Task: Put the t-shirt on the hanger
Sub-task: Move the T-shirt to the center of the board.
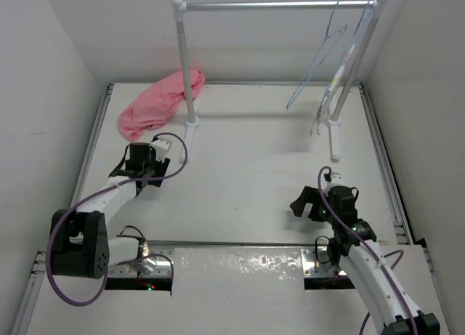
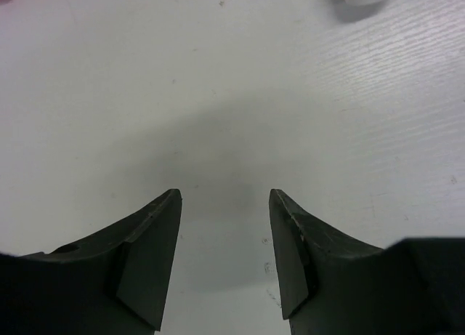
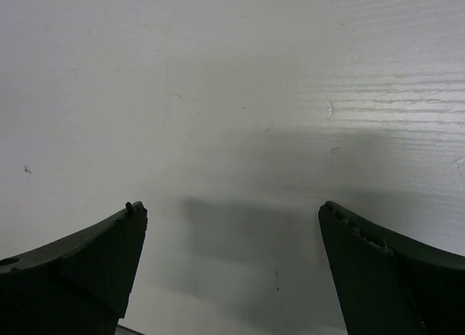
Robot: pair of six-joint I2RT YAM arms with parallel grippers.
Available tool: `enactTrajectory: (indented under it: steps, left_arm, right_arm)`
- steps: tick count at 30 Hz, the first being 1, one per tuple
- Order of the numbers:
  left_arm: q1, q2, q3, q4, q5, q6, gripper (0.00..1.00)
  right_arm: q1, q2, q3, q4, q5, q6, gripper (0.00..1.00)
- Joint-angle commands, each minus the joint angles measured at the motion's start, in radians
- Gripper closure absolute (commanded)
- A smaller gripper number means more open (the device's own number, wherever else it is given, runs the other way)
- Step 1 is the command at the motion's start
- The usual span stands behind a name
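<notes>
Here, t-shirt (image 1: 156,102) heaped beside rack post (image 1: 186,59)

Left arm (image 1: 109,193) and right arm (image 1: 374,269): white tubes, black joints, purple cables.
Each arm has smooth white tube parts joined by big, chunky black blocks. A thin purple cable (image 1: 69,213) runs along each arm in loose loops. The left tool (image 1: 166,141) is black with a white bit at its front, and the right tool (image 1: 311,197) is black with a white bit too. Up close, the fingers (image 2: 149,255) are dark, flat wedges with dull, slightly scratched sides.
</notes>
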Motion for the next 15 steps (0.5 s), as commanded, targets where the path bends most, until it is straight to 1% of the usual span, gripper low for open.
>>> enactTrajectory:
  steps: [1, 3, 4, 5, 6, 7, 8, 9, 10, 11, 12, 13, 14, 15]
  left_arm:
    - [0.010, -0.026, 0.041, -0.009, 0.077, 0.013, 0.50]
    - [0.008, -0.020, 0.076, -0.020, 0.089, 0.061, 0.47]
    - [0.010, -0.013, 0.092, -0.023, 0.084, 0.091, 0.38]
    - [0.010, 0.013, 0.107, -0.018, 0.071, 0.163, 0.35]
    - [0.019, 0.041, 0.159, 0.000, 0.005, 0.191, 0.33]
    - [0.033, 0.076, 0.199, 0.011, -0.027, 0.211, 0.32]
    - [0.053, 0.172, 0.257, 0.013, -0.063, 0.222, 0.32]
    - [0.124, 0.234, 0.410, -0.022, -0.055, 0.214, 0.32]
    - [0.164, 0.298, 0.502, -0.061, -0.034, 0.201, 0.32]
    - [0.200, 0.442, 0.609, -0.099, 0.039, 0.157, 0.33]
    - [0.262, 0.519, 0.816, -0.177, 0.088, 0.132, 0.34]
    - [0.286, 0.588, 0.912, -0.206, 0.113, 0.107, 0.35]
    - [0.303, 0.721, 1.005, -0.223, 0.124, 0.052, 0.35]
    - [0.312, 0.783, 1.155, -0.237, 0.117, 0.029, 0.35]
  right_arm:
    - [0.002, -0.035, 0.058, -0.015, 0.000, -0.013, 0.01]
    - [0.002, -0.057, 0.075, -0.003, -0.014, -0.012, 0.01]
    - [0.003, -0.060, 0.095, -0.003, -0.023, -0.016, 0.01]
    - [0.002, -0.063, 0.112, -0.012, -0.025, -0.022, 0.01]
    - [0.003, -0.065, 0.127, -0.022, -0.023, -0.030, 0.01]
    - [0.002, -0.066, 0.161, -0.034, -0.019, -0.048, 0.01]
    - [0.002, -0.068, 0.180, -0.054, -0.006, -0.059, 0.01]
    - [0.003, -0.069, 0.196, -0.063, -0.002, -0.068, 0.01]
    - [0.002, -0.077, 0.230, -0.072, 0.008, -0.084, 0.01]
    - [0.002, -0.080, 0.247, -0.084, 0.020, -0.093, 0.01]
    - [0.003, -0.086, 0.261, -0.088, 0.026, -0.098, 0.01]
    - [0.002, -0.097, 0.285, -0.088, 0.032, -0.108, 0.01]
    - [0.002, -0.104, 0.298, -0.081, 0.035, -0.113, 0.01]
    - [0.002, -0.109, 0.308, -0.075, 0.044, -0.119, 0.01]
